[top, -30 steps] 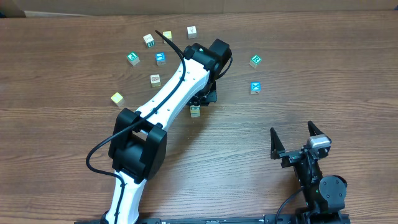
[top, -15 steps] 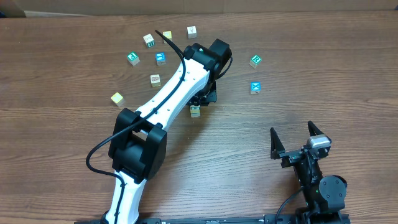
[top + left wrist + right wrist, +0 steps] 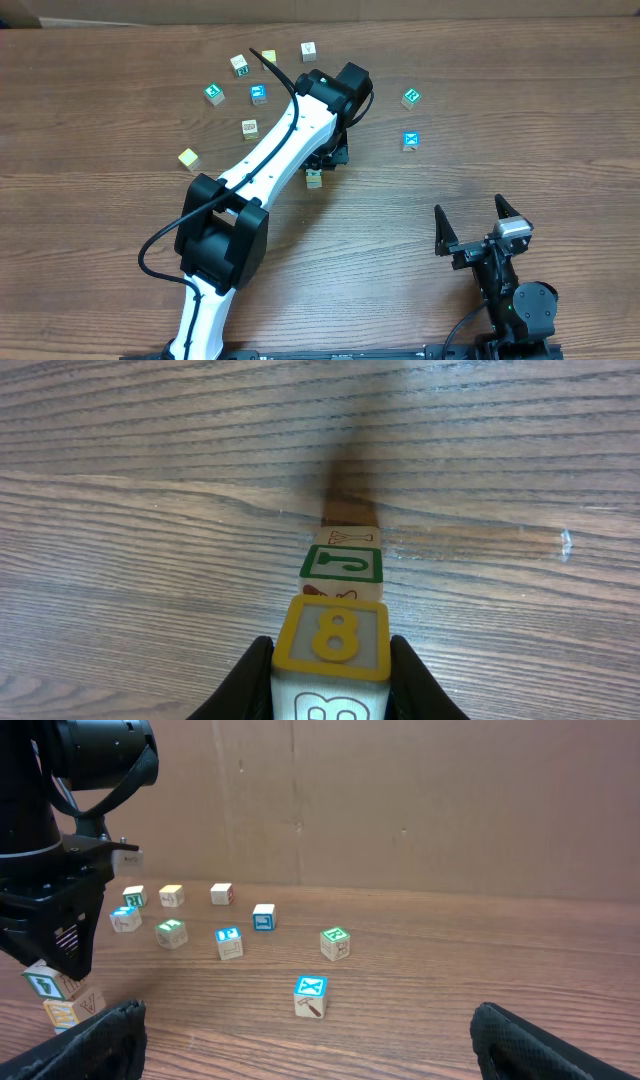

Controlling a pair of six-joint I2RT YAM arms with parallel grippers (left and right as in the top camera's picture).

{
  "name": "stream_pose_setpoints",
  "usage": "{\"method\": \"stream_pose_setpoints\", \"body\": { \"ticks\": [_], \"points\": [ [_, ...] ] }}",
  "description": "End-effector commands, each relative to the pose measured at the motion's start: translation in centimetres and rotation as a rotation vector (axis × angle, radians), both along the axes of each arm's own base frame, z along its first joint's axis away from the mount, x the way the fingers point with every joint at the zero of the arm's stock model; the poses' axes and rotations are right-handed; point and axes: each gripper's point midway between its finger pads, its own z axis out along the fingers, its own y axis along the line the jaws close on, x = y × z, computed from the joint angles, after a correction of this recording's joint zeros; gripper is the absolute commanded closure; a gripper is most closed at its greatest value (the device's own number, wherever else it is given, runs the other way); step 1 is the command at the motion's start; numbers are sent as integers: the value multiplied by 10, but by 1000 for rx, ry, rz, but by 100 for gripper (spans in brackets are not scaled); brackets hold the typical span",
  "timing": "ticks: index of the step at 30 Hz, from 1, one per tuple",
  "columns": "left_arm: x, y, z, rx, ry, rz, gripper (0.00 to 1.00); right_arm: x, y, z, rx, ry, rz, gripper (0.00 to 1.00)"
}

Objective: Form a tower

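Note:
The tower (image 3: 314,179) is a short stack of small wooden cubes at mid-table. In the left wrist view its top cube (image 3: 341,565) shows a green J face, with another cube (image 3: 346,538) beneath. My left gripper (image 3: 332,660) is shut on a cube with a yellow 8 face (image 3: 332,635), held right over that stack; whether they touch I cannot tell. In the right wrist view the stack (image 3: 55,997) shows at the far left under the left gripper. My right gripper (image 3: 479,225) stands open and empty near the front edge. A blue X cube (image 3: 410,140) lies loose.
Loose cubes lie in an arc behind the left arm: a green one (image 3: 213,94), a blue one (image 3: 259,94), cream ones (image 3: 240,64) (image 3: 309,50) (image 3: 250,128), a yellow one (image 3: 188,158) and a green one (image 3: 411,97). A cardboard wall (image 3: 400,800) closes the back.

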Motion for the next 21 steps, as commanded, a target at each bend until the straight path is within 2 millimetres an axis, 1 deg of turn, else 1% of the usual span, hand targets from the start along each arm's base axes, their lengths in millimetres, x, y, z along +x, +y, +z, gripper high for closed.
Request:
{"method": "stream_pose_setpoints", "body": {
  "ticks": [1, 6, 21],
  "points": [
    [5, 0, 4, 2, -21, 24, 96, 0, 1, -2, -1, -3, 1, 0],
    [4, -3, 4, -9, -18, 30, 96, 0, 1, -2, -1, -3, 1, 0],
    [5, -2, 4, -1, -28, 36, 96, 0, 1, -2, -1, -3, 1, 0]
  ]
}}
